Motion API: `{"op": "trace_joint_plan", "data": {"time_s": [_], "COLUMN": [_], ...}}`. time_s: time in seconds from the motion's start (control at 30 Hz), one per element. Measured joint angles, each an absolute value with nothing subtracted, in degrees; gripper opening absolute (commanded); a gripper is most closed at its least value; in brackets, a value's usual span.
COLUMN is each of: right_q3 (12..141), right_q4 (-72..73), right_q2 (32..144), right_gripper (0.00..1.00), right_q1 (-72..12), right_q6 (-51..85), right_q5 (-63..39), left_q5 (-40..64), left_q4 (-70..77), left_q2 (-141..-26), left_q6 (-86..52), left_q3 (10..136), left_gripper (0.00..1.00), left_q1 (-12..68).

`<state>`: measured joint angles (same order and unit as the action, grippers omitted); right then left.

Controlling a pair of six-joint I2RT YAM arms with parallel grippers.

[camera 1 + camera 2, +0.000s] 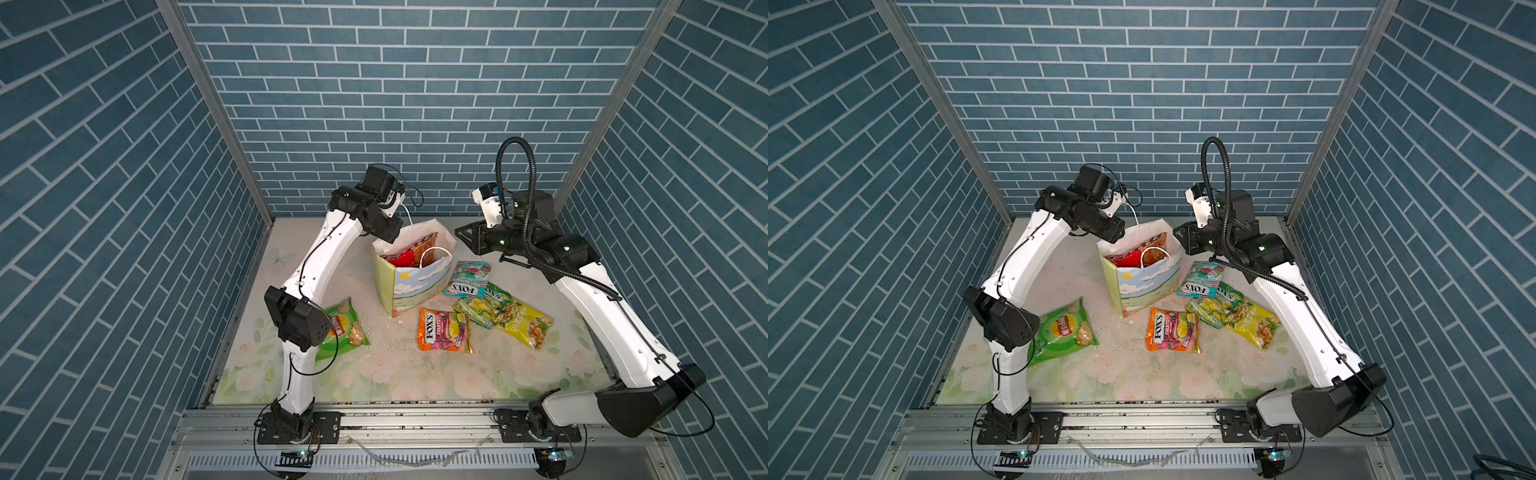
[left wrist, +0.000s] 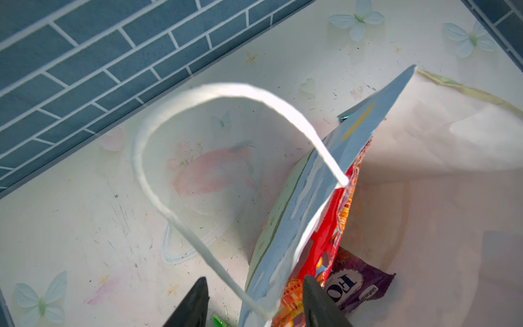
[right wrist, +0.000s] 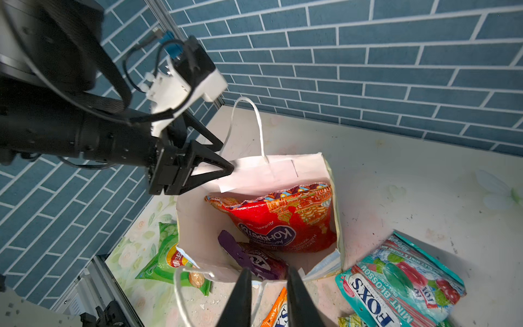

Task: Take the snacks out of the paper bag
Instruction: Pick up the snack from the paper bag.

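Nearest the camera head, well short of the paper bag, an aluminium rail carries both arm bases. Beyond it a pale floral table, scuffed and crumb-strewn, runs up to the bag, which stands upright and open. Before the bag lies the orange FOX'S packet. Toward the right arm's side of the bag overlap the teal packet, green-yellow packet and yellow packet. On the bag's other side the green Lay's bag is half hidden by the left arm. Behind the bag, blue brick-pattern walls close three sides. Inside the bag the red bag leans on the far wall, with the purple packet below it, partly cut off by the rim. The left gripper has its jaws apart, straddling the bag's far wall; whether they touch paper is unclear. The right gripper hovers over the bag's edge, jaws slightly apart, empty.
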<state>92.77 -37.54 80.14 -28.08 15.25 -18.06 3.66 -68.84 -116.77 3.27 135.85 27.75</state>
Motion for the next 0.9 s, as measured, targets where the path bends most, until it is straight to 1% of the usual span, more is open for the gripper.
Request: {"op": "trace_joint_plan", "data": {"time_s": [0.1,0.23,0.3,0.37,0.43,0.57,0.67,0.77,0.9], "right_q3": [92.75,92.75,92.75,92.77,92.77,92.77,92.77,92.77,92.68], "right_q4": [-38.39,-38.7,-38.98,-39.64,-40.4,-41.28,-41.56,-41.58,-41.54], "right_q2": [80.79,80.58,80.58,80.58,80.58,80.58,80.58,80.58,80.58], "right_gripper": [0.23,0.24,0.24,0.24,0.24,0.24,0.24,0.24,0.24], "right_q1": [-28.05,-27.66,-26.81,-25.45,-23.49,-20.43,-18.65,-17.82,-16.99], "right_q6": [15.86,16.25,16.29,16.73,17.63,18.94,19.62,19.75,20.01], "right_q5": [-18.22,-17.98,-17.72,-17.56,-17.52,-17.72,-18.2,-18.7,-19.53], "left_q5": [0.86,-1.15,-0.86,0.14,1.39,3.33,4.36,5.1,5.89], "left_q4": [-66.87,-64.45,-64.36,-65.54,-68.03,-73.01,-75.81,-77.3,-78.28], "left_q2": [-114.08,-108.29,-106.21,-105.69,-107.31,-112.33,-115.35,-118.17,-120.64], "left_q6": [3.11,2.57,2.63,3.33,4.47,6.74,7.46,7.81,8.49], "left_q3": [133.21,129.91,130.37,133.4,139.28,148.4,148.99,148.59,148.55], "left_gripper": [0.55,0.47,0.46,0.46,0.45,0.39,0.4,0.43,0.44], "left_q1": [28.12,28.34,28.51,29.32,31.24,35.73,37.54,37.43,37.15]}}
